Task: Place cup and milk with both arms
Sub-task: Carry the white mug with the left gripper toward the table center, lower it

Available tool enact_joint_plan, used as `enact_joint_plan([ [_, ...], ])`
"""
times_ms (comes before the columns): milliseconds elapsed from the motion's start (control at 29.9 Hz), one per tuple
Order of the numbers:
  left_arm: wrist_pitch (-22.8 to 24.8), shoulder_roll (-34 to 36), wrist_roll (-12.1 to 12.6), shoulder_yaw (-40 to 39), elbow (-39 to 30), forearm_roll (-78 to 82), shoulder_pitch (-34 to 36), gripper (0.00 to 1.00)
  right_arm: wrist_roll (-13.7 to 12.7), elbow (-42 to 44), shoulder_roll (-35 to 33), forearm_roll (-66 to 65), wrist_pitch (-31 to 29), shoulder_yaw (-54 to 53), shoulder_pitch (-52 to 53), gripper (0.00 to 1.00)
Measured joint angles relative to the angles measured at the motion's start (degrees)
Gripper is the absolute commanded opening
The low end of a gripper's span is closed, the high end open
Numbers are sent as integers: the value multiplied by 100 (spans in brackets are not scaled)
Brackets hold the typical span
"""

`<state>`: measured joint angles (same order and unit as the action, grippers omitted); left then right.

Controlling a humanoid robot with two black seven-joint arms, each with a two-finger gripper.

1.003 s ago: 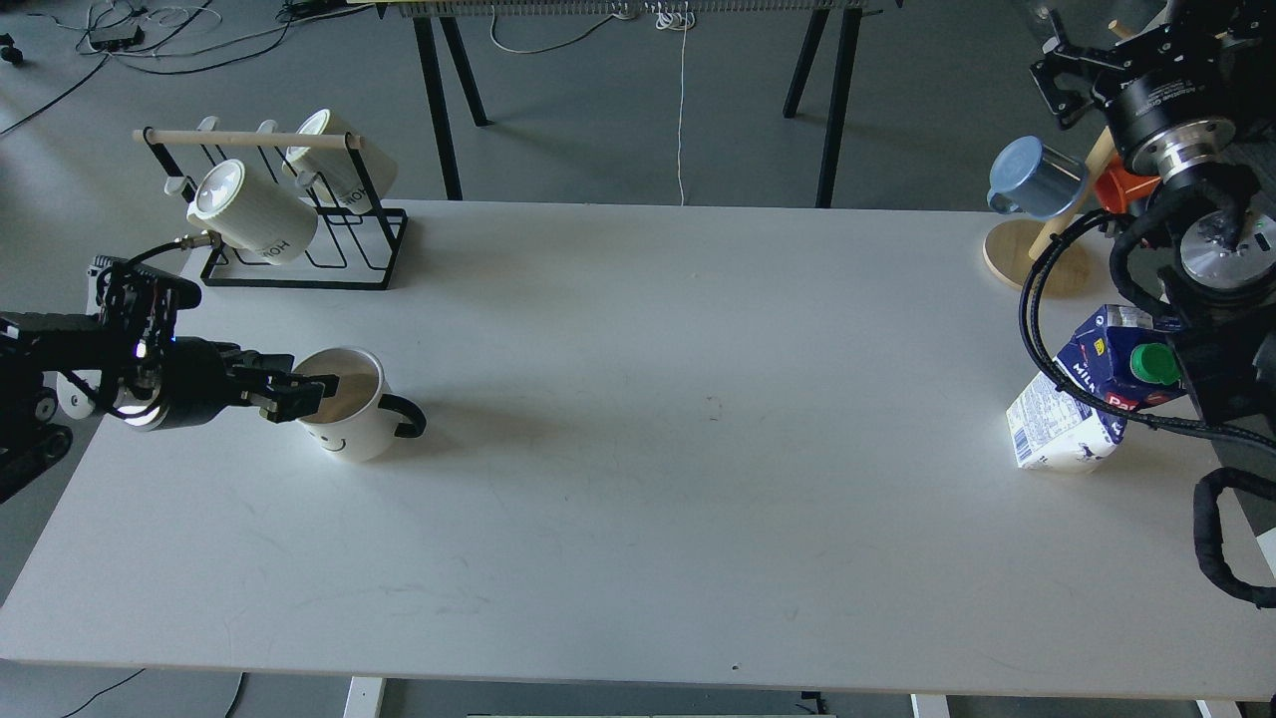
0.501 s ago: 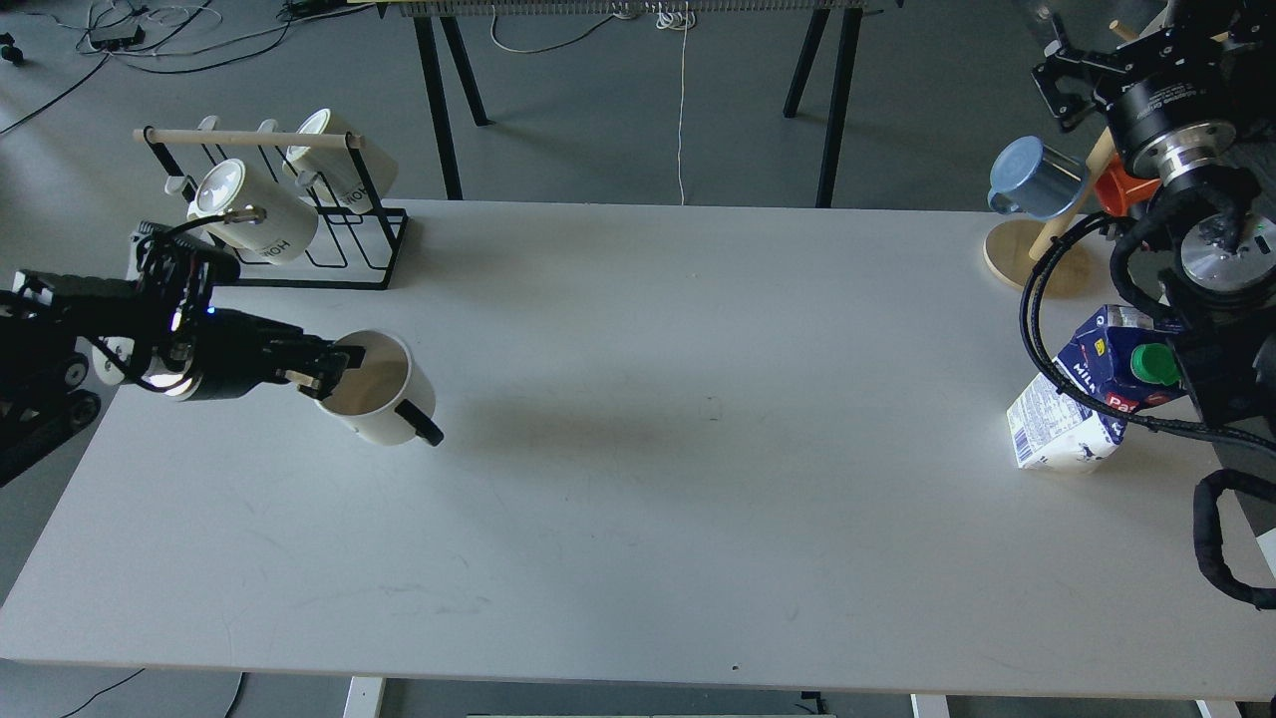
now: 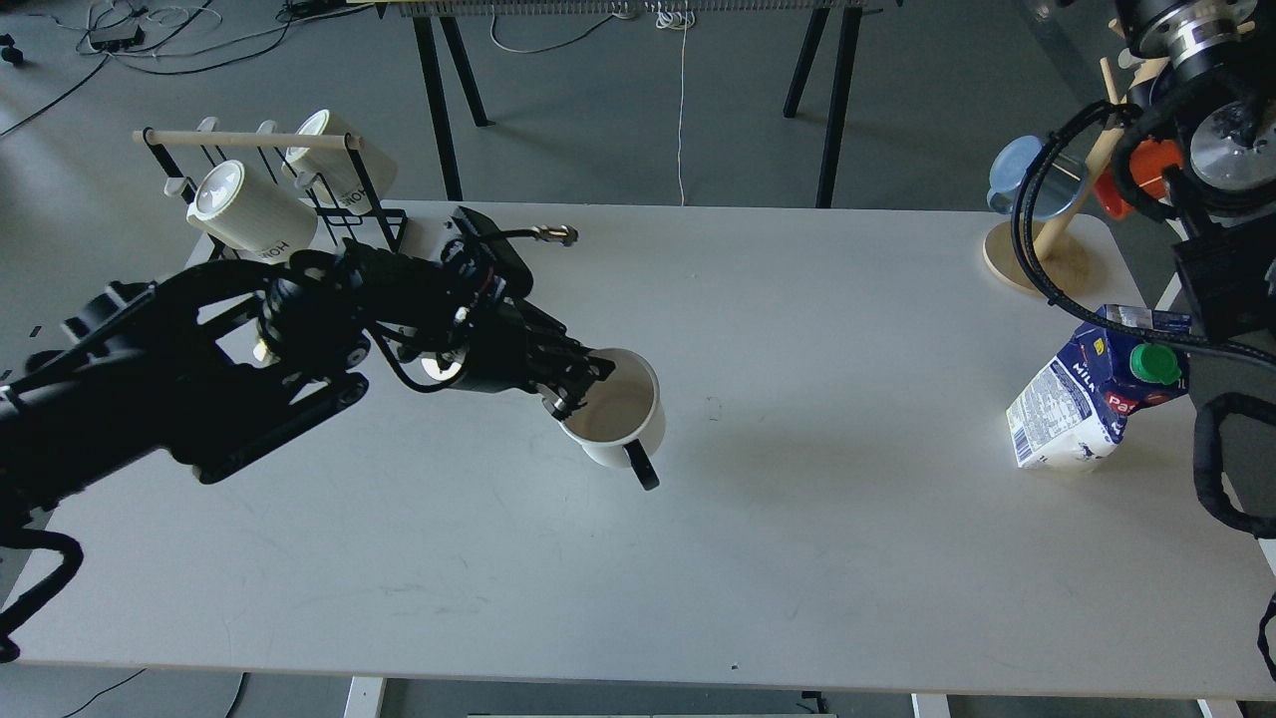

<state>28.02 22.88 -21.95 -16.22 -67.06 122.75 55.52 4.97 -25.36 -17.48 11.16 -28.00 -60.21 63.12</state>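
Note:
The cup [image 3: 626,417], a white mug with a black handle, hangs tilted above the middle of the white table [image 3: 797,558], handle pointing down towards me; its printed face does not show. My left gripper [image 3: 570,391] is shut on the cup's far-left rim, one finger inside. The milk [image 3: 1082,404], a dented blue-and-white carton with a green cap, stands leaning at the table's right edge, beside cables and links of my right arm [image 3: 1221,289]. My right gripper is out of view past the top right corner.
A black wire rack [image 3: 371,237] holding two cream mugs [image 3: 249,214] stands at the back left. A wooden mug tree [image 3: 1037,259] with a blue mug [image 3: 1017,179] and an orange mug [image 3: 1146,170] stands at the back right. Table legs and cables lie behind.
My left arm has lifted the cup off the left side of the table and carried it right to the middle. My right arm's wrist has risen to the top edge of the frame; the milk has not moved.

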Motion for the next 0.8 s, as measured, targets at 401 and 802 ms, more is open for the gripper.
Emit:
enact_joint_plan([
  [401, -1, -1305, 700, 132, 469, 225, 136, 10, 5, -38, 8, 9, 0, 20, -57, 99],
  [802, -3, -1792, 814, 341, 821, 225, 142, 17, -5, -68, -62, 9, 0, 27, -84, 99],
])
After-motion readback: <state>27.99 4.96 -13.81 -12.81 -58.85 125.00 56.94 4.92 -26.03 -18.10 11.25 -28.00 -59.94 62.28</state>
